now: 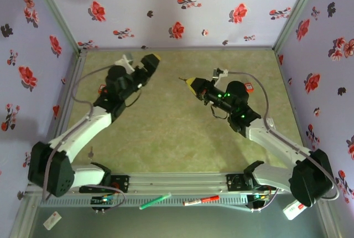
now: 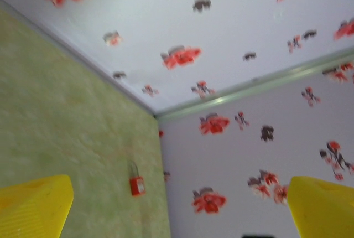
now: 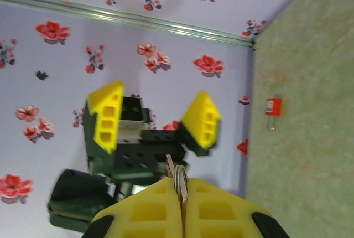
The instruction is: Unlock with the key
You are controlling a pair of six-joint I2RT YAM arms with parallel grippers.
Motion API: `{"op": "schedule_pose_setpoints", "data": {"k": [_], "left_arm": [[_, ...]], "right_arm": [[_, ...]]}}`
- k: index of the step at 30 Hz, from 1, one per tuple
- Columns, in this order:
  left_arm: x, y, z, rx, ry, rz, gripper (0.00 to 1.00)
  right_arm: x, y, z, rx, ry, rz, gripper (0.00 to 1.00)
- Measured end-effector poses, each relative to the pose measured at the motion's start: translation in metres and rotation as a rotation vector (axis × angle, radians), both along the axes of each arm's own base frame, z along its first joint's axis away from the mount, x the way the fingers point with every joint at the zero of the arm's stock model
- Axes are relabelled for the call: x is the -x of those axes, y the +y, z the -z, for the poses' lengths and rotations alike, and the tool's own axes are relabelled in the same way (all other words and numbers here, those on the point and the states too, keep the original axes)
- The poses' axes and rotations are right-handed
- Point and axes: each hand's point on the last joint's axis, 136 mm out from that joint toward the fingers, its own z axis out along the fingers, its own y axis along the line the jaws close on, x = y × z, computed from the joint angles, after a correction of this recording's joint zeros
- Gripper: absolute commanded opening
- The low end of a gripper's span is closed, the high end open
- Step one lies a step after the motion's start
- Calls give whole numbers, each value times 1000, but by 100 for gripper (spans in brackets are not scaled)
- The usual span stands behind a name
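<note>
My right gripper (image 1: 191, 84) hovers above the middle of the green mat (image 1: 166, 133), shut on a key (image 3: 178, 181); the key's ring and blade stick out between the yellow fingers (image 3: 144, 216). Opposite it, my left gripper (image 1: 152, 61) is held up open and empty, its yellow fingers (image 3: 105, 116) spread wide. In the left wrist view the gripper (image 2: 180, 205) faces a red padlock (image 2: 136, 185) lying on the mat by the wall. A red padlock (image 3: 272, 107) lies near the left wall, also seen from above (image 1: 102, 89). Another red padlock (image 1: 249, 87) lies behind the right arm.
Flowered walls (image 1: 182, 5) enclose the mat on three sides. A green marker (image 1: 155, 201) and a red marker (image 1: 202, 200) lie on the front rail beside the arm bases. A white tag (image 1: 52, 220) lies at the near left.
</note>
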Motion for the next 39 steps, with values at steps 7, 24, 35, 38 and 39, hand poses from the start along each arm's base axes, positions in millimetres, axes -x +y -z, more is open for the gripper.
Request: {"op": "schedule_pose_setpoints", "data": {"k": [7,24,35,38,39], "left_arm": [[-31,108,-17,-413,112,-225,100],[-96,253,229,-1266,876,98,94],[-102,282,252,-1229,880,225,84],[-99,279,271,-1203,900,280,83],[-99,278,276,-1199,903,293,82]], "right_arm": [[9,-11,32,197,72,11,0],[32,-41,60,451,141,31,0],[35,-50,78,480,179,48,0],[34,-50,83,489,194,47,0],[34,-49,84,490,196,46,0]]}}
